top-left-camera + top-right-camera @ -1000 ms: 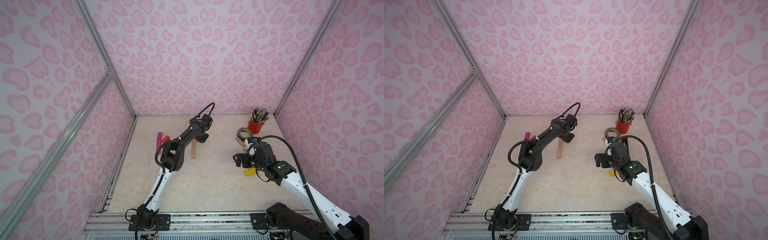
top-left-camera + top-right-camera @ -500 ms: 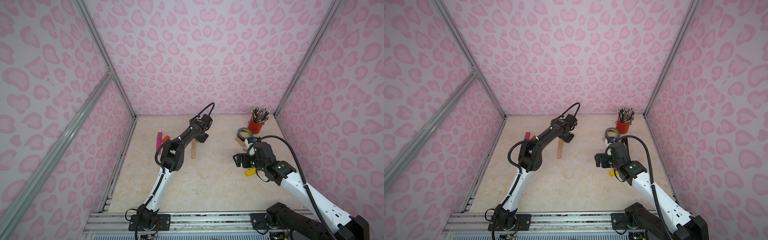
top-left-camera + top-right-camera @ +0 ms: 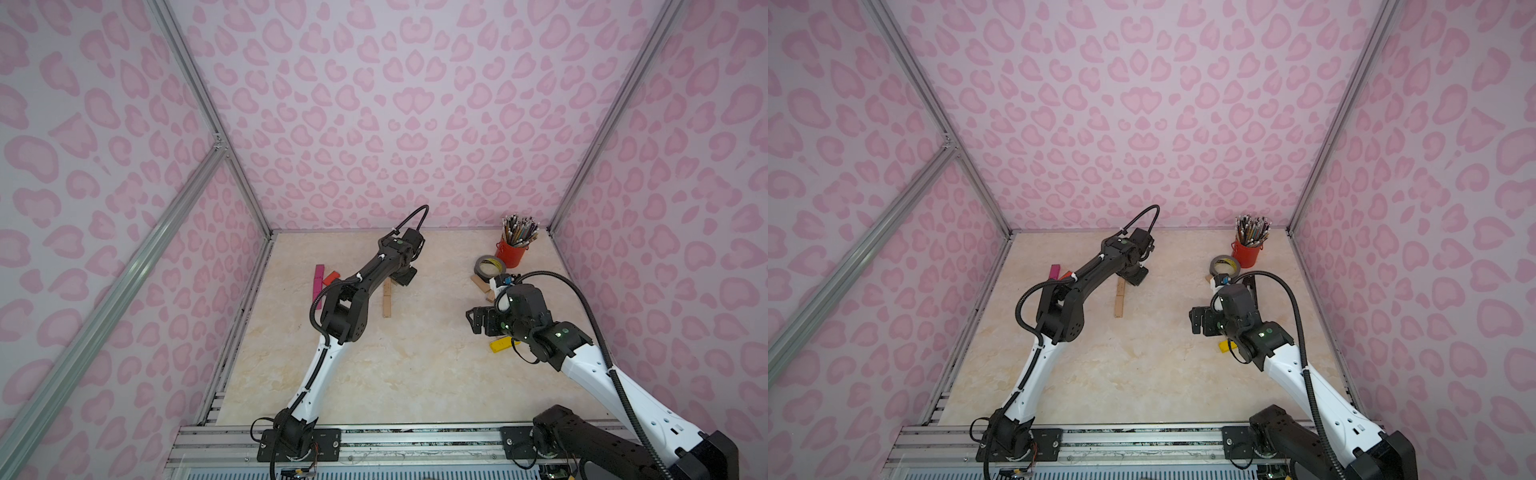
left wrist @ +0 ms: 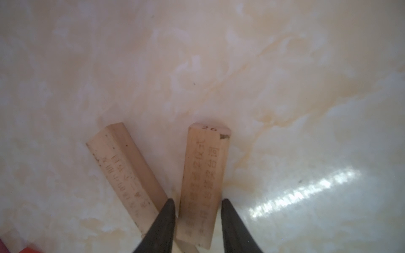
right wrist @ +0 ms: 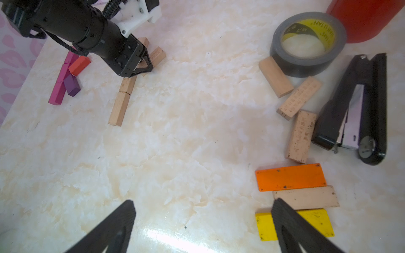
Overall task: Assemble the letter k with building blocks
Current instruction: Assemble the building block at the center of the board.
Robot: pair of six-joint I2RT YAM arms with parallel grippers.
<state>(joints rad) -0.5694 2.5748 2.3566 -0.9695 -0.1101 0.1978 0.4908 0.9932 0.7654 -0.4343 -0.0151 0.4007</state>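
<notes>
Left wrist | left gripper point(image 4: 197, 200) loosens, jaws narrowly apart around wood block point(image 4: 202, 175) | K arm looks placed | right gripper point(image 5: 203, 202) wide, empty

Row of blocks point(image 3: 387, 305) left of centre, tape roll point(image 5: 302, 66) far right, stapler point(image 5: 355, 105) beside loose blocks point(image 5: 300, 135)

Free tabletop point(image 3: 415, 365) between wooden blocks point(image 3: 387, 303) and tape roll point(image 3: 489, 266).
</notes>
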